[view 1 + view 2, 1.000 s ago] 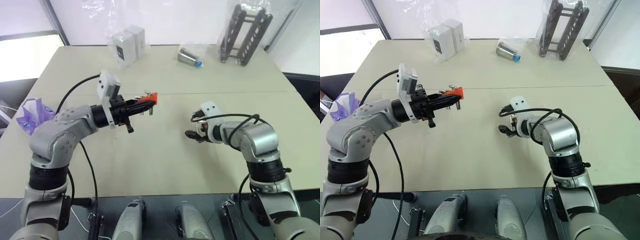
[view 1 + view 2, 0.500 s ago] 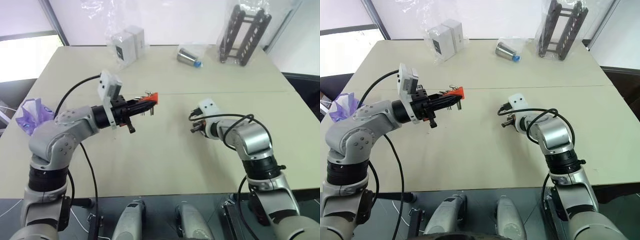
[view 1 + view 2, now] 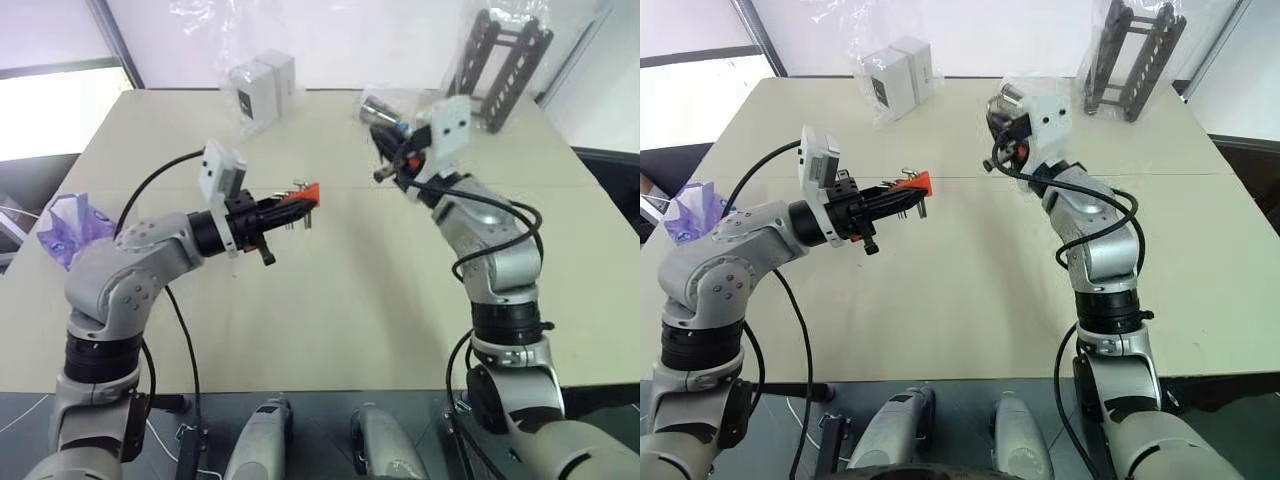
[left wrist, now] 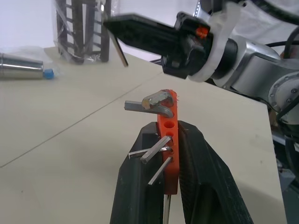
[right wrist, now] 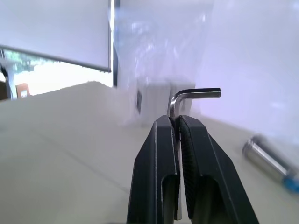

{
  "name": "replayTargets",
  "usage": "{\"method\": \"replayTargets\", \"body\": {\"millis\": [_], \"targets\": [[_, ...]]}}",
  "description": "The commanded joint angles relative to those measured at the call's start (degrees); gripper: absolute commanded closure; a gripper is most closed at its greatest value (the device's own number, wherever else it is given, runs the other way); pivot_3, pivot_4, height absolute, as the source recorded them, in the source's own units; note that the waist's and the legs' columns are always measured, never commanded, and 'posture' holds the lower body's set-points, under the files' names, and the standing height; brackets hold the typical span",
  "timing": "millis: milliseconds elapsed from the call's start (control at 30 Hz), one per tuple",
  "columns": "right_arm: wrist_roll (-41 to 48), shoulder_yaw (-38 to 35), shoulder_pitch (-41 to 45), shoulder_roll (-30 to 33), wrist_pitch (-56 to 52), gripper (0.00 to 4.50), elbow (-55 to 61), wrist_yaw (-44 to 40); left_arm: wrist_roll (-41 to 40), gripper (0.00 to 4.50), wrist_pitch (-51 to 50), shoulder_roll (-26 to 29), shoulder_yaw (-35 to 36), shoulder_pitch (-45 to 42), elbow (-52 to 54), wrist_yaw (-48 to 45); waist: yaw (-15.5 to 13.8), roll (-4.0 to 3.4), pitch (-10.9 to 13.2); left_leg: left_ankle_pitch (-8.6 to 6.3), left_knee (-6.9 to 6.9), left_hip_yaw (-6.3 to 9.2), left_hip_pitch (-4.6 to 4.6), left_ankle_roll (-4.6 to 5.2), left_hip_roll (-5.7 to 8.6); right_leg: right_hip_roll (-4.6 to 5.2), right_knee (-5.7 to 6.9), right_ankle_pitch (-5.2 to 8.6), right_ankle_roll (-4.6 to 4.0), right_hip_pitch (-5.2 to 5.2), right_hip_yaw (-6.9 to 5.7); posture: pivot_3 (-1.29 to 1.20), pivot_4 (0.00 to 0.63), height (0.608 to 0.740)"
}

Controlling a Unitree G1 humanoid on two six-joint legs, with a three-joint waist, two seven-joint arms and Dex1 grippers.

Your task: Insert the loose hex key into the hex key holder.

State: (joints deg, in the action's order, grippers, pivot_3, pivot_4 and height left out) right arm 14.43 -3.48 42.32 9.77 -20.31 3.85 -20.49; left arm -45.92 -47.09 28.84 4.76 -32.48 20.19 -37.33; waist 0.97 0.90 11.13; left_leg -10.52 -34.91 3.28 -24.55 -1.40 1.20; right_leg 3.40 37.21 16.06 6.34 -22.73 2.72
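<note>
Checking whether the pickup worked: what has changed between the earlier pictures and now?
The right gripper has risen from the table, shut on the loose hex key, and now points about level toward the far side of the table. The left gripper stays put, shut on the hex key holder.

A big pale table [image 3: 330, 300] takes up most of the view. A thin line [image 3: 560, 183] runs across it from side to side. Past the left gripper, at the far edge, sits a white box [image 3: 262, 85] in a clear bag. Just behind the right gripper lies a shiny metal tube [image 3: 1002, 98] with a blue end, also in a clear bag. Farther off to that gripper's right stands a black frame [image 3: 503, 62] like a little ladder, wrapped in clear plastic and leaning a bit. Well off to the left gripper's left, on the table at its left edge, is a purple bag [image 3: 65, 226], all crumpled up.
</note>
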Motion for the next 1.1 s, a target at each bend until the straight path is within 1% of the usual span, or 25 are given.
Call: {"method": "replayTargets", "body": {"millis": [33,167,467,833,1100], "targets": [[4.2,1.0,1.4,-3.9,4.5,4.47,2.8,-1.8,1.4,4.50,2.6,-0.8,-0.2,-3.0,-0.8,0.1,0.1,-0.01,0.0,0.00,0.01,0.00,0.00,0.00,0.00,-0.01,0.02,0.00,0.00,-0.02,0.01,0.00,0.150,0.740],[7.9,1.6,0.9,-5.9,3.7,4.47,5.4,-3.7,2.8,4.50,4.2,-1.2,-0.7,-4.2,-2.7,-0.3,0.2,-0.02,0.0,0.00,0.04,0.02,0.01,0.00,-0.02,-0.05,0.04,0.00,0.00,-0.03,0.00,0.00,0.150,0.740],[13.1,1.8,0.0,-5.4,1.1,4.47,9.4,-5.6,4.5,4.50,6.0,-1.5,-1.1,-4.5,-4.3,-1.5,0.1,-0.02,0.0,0.00,0.07,0.02,0.01,0.00,0.00,0.01,0.02,0.01,-0.02,-0.05,0.00,0.00,0.150,0.740],[14.4,3.7,-2.7,-4.1,-0.3,4.47,11.1,-7.2,5.5,4.50,6.9,-1.8,-1.1,-5.0,-5.4,-2.4,0.1,-0.02,0.0,0.00,0.11,0.00,0.01,0.00,0.00,0.03,0.00,0.01,-0.02,-0.06,0.01,0.00,0.150,0.740],[15.3,4.2,-2.3,-4.0,-1.6,4.47,12.2,-6.9,5.5,4.50,6.5,-1.9,-0.9,-5.2,-5.3,-2.5,0.1,-0.02,0.0,0.00,0.11,0.01,0.01,0.00,-0.01,0.03,0.00,0.01,-0.02,-0.06,0.01,0.00,0.150,0.740]]}}
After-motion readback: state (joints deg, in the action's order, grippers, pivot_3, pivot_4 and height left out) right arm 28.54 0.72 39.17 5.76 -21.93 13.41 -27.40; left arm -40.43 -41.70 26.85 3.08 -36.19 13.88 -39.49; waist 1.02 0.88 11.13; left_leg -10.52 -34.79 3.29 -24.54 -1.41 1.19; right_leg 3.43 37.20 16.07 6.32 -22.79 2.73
